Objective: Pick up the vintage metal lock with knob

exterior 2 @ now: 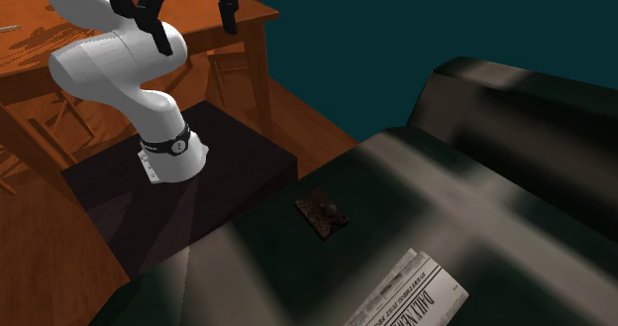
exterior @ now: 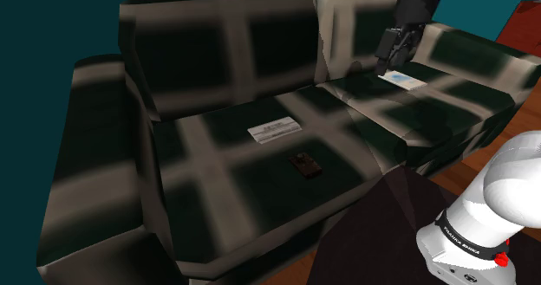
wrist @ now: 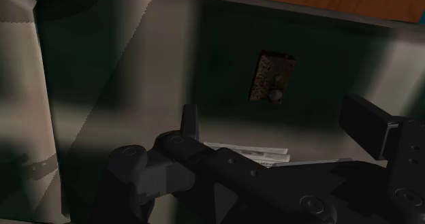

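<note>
One rusty rectangular lock [wrist: 272, 77] with round knob on plaid sofa [exterior: 234, 184]; tool [wrist: 276, 117] spread apart.

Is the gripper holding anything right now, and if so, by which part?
Nothing. The gripper is open and empty; the lock lies on the sofa, apart from it.

Checked sofa [exterior: 217, 158]: a rusty lock [exterior: 304, 165] on one seat cushion, a folded newspaper [exterior: 275, 130] near it, and a paper [exterior: 401, 79] on the neighbouring cushion.
</note>
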Tool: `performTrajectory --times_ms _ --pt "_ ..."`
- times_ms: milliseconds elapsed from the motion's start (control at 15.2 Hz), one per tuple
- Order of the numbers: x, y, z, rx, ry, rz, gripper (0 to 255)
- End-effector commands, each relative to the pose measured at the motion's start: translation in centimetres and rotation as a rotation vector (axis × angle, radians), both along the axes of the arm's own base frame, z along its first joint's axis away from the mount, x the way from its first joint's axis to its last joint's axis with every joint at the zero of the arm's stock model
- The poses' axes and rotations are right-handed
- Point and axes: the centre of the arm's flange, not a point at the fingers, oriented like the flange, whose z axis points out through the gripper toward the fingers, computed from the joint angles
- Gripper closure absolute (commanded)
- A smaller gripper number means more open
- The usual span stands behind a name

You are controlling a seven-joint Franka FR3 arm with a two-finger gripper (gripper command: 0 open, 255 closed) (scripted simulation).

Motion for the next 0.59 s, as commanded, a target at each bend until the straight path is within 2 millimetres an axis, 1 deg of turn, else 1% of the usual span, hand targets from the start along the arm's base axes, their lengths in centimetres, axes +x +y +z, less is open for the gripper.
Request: performTrajectory --times_ms 0,528 --pt "0.0 0.0 0.0 0.000 0.000 0.000 0" --pt "4.9 1.2 -9.4 0.056 0.034 -0.030 0"
